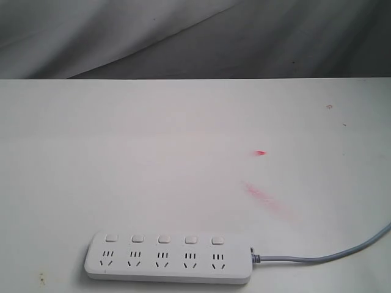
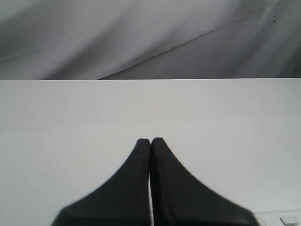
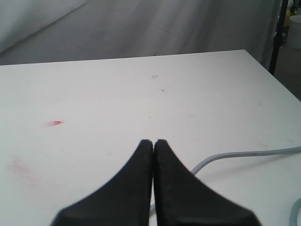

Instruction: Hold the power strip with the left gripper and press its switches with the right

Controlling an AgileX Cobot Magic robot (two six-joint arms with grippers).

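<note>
Lying along the near edge of the table [image 1: 183, 134], the power strip [image 1: 168, 257] rests untouched, its grey cord [image 1: 330, 256] trailing toward the right edge. The left gripper [image 2: 150, 141] and the right gripper [image 3: 153, 142] both hang with fingers pressed together, empty, seemingly short of the strip. The holding step has not begun: the left gripper must open and reach the strip.

A white table [image 1: 183, 134] with faint red smears [image 1: 266, 196] stands before a wrinkled grey cloth backdrop [image 1: 183, 36] under soft, even light.
</note>
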